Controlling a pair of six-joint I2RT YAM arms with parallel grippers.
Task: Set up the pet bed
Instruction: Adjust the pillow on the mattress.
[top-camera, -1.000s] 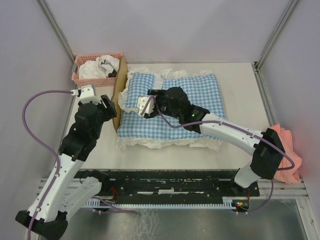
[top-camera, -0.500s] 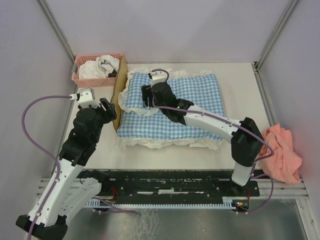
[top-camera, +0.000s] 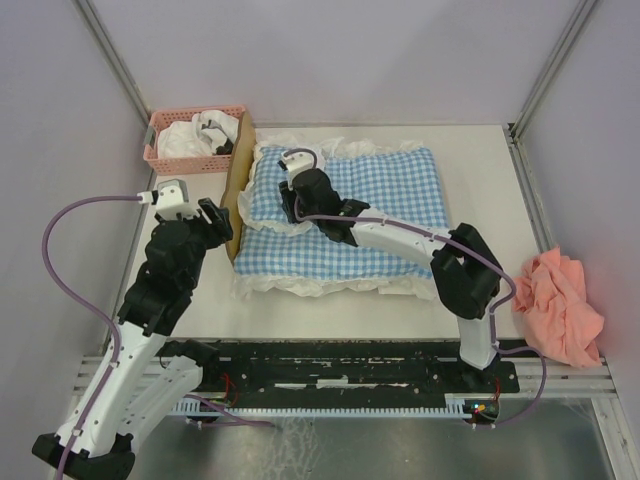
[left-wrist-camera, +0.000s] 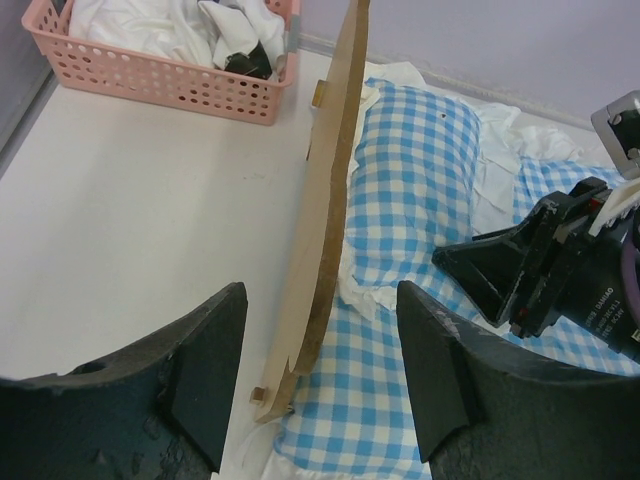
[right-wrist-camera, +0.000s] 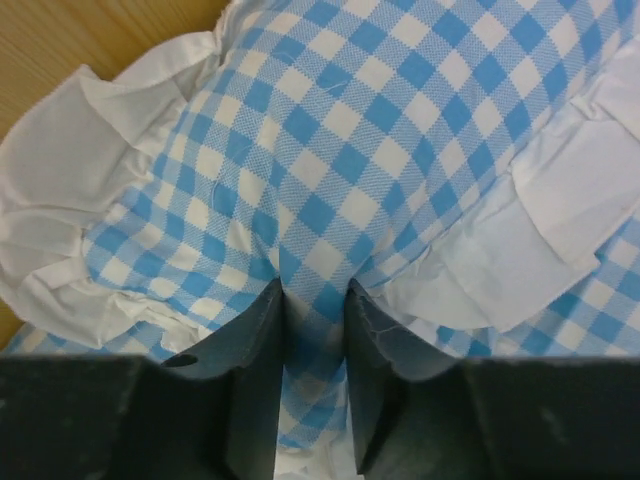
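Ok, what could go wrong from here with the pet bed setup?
The right gripper pinches only a thin fold of the gingham pillow; the fabric may slip out when pulled. The pillow lies against the pet bed's wooden headboard, and the left gripper is open, not holding it, so a tug could shove it sideways.

Pet bed (top-camera: 238, 190): one, light wood, toward left edge of counter (top-camera: 480, 170).
Gingham pillow (top-camera: 268, 170): one.
Gingham mat (top-camera: 390, 190): one (same blue-white check as pillow, white ruffle round both).
Pink basket (top-camera: 190, 163): one, far-left corner of counter; white cloths inside, number unclear.
Pink cloth (top-camera: 560, 305): one, crumpled at right edge.
Tools: two, left tool (left-wrist-camera: 320, 295) and right tool (right-wrist-camera: 315, 300), two fingers each.
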